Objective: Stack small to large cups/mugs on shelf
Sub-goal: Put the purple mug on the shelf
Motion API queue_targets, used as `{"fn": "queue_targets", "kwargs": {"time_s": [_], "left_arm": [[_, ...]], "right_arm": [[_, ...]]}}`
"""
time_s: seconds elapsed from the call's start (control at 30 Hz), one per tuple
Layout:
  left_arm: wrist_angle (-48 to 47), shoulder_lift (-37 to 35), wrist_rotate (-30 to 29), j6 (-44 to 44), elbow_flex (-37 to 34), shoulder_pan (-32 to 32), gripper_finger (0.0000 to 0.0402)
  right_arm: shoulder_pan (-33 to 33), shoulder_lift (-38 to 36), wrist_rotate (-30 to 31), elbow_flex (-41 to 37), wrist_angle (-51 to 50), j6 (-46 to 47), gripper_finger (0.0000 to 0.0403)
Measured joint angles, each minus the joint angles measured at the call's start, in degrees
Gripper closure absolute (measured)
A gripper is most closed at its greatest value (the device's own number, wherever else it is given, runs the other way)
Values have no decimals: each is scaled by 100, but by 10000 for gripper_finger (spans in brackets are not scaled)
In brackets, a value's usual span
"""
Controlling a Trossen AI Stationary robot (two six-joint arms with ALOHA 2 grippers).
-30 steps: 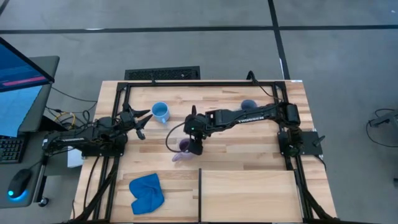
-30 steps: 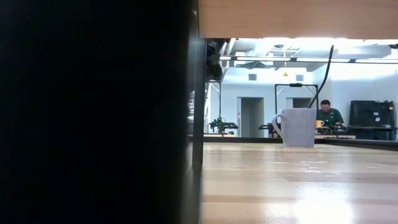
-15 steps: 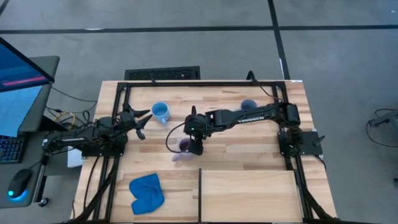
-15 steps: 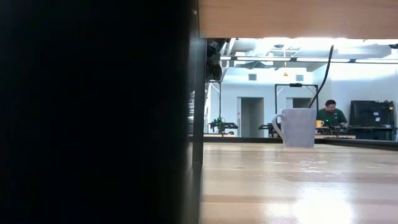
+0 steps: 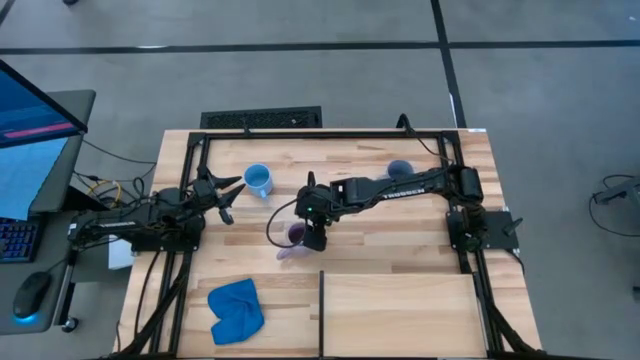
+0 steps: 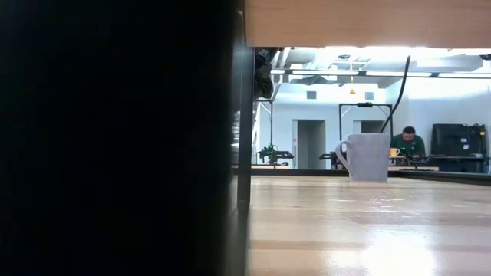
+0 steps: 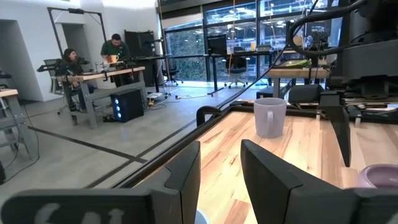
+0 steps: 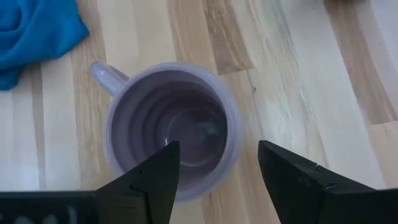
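Observation:
The pale lilac mug (image 8: 171, 130) stands upright on the table, left of centre (image 5: 296, 235). My right gripper (image 8: 214, 171) hovers over it (image 5: 315, 236), open and pointing down. One finger is over the hollow and one is outside the rim, with a gap to the wall on both sides. The sky-blue mug (image 5: 258, 181) stands at the far left. My left gripper (image 5: 224, 190) is open and empty beside it. The grey-blue mug (image 5: 399, 168) stands at the far right; it also shows in the low view (image 6: 368, 156) and the left wrist view (image 7: 270, 117). The shelf (image 5: 400, 310) is at the near right.
A bright blue cloth (image 5: 236, 308) lies at the near left of the table, and its edge shows in the right wrist view (image 8: 37, 31). Black rails (image 5: 320, 300) frame the shelf and the table. In the low view a shelf post (image 6: 244, 130) stands close. People sit at desks in the room behind.

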Motion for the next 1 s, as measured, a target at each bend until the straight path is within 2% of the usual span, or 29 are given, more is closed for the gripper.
{"fn": "queue_targets", "kwargs": {"time_s": [0.4, 0.8, 1.0], "left_arm": [[-1, 0, 0, 42, -1, -1, 294], [0, 0, -7, 13, -1, 0, 294], [0, 1, -12, 9, -2, 0, 294]], "right_arm": [[-46, 0, 96, -125, 110, 112, 163], [-74, 1, -55, -236, 232, 163, 164], [-72, 156, -102, -208, 320, 217, 196]]}}
